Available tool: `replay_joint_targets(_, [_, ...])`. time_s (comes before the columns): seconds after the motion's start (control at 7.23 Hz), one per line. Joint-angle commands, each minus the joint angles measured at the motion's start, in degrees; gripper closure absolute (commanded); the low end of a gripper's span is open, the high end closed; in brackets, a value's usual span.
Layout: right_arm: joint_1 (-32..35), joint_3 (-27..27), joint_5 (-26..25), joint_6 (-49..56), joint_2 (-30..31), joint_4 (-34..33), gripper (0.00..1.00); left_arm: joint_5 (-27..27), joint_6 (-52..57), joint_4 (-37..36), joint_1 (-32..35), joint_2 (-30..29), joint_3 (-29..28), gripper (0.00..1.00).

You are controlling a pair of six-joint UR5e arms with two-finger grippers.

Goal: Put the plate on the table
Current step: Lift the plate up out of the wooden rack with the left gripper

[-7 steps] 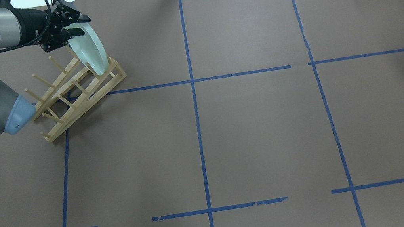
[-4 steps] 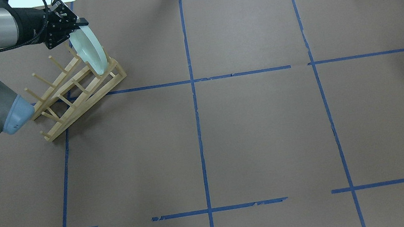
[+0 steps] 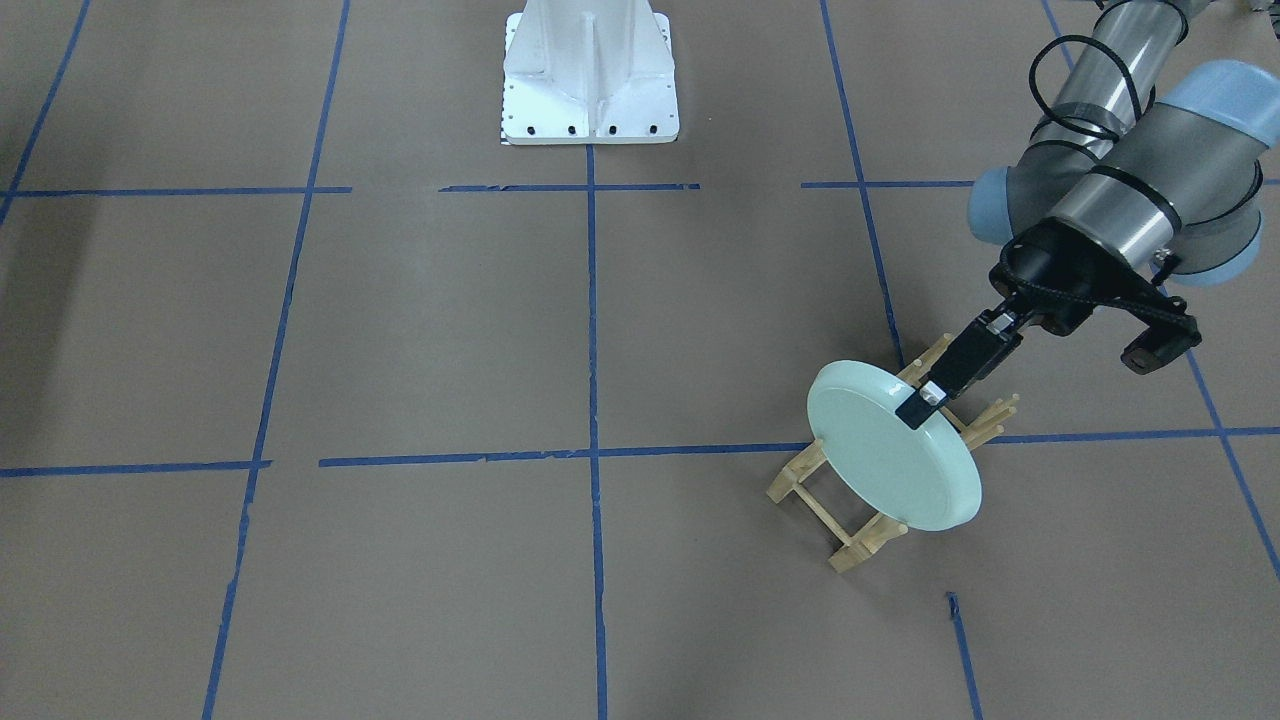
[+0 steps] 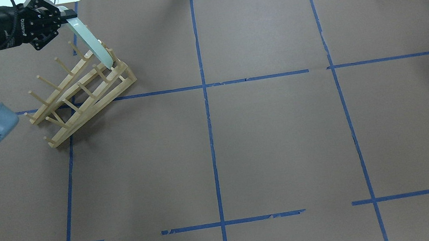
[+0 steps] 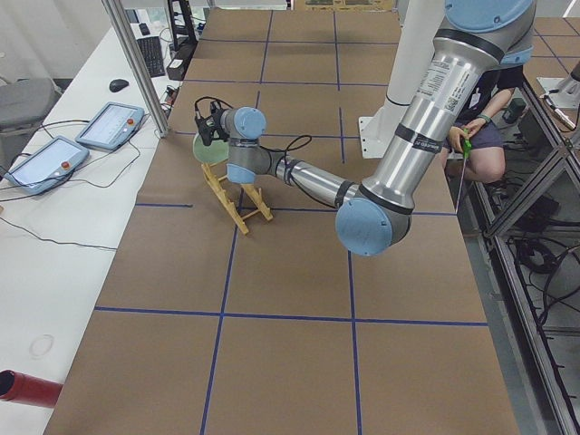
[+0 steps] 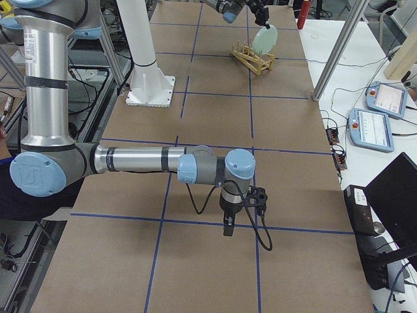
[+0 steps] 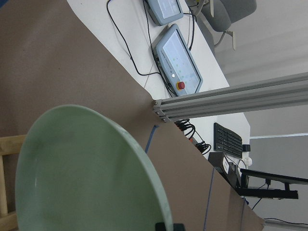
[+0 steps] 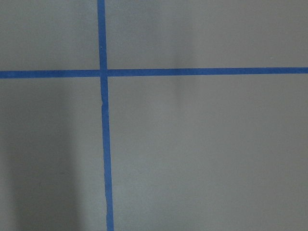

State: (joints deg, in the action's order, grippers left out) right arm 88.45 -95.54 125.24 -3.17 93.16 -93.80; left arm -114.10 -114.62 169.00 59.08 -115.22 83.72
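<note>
Over the wooden rack (image 4: 79,99), the left tool (image 4: 70,17) pinches the plate (image 4: 95,49) by its upper rim; since a second ago it has risen and tipped back; its lower edge seems still within the rack, not yet clear for the worktop (image 4: 276,136); right tool (image 6: 227,228): open and empty, still above the bare worktop.

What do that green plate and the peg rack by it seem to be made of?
Plate: pale mint, smooth and glossy with soft highlights. It is probably plastic or melamine, though glazed ceramic is possible. Rack: light, matt, unpainted-looking wood, built from round dowel pegs and square slats.
</note>
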Motion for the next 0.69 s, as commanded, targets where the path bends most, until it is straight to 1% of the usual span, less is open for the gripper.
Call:
replay_joint_targets(0.0, [-0.03, 0.0, 0.0, 0.01, 0.0, -0.06, 0.0, -1.98, -1.66, 0.19, 4.88, 0.08, 2.31, 1.0])
replay_joint_targets(0.14, [0.06, 0.0, 0.0, 0.01, 0.0, 0.02, 0.0, -8.0, -1.57, -1.29, 9.43, -0.35, 2.32, 1.0])
replay_joint_targets(0.28, [0.06, 0.0, 0.0, 0.01, 0.0, 0.02, 0.0, -13.46, -0.7, -4.7, 12.09, -1.14, 2.67, 1.0])
replay_joint_targets(0.41, [0.06, 0.0, 0.0, 0.01, 0.0, 0.02, 0.0, -17.6, 0.18, -9.08, 12.9, -1.85, 5.37, 1.0])
replay_joint_targets(0.55, [0.06, 0.0, 0.0, -0.08, 0.0, 0.02, 0.0, -18.34, 3.84, -17.83, 12.82, -2.2, 10.62, 1.0])
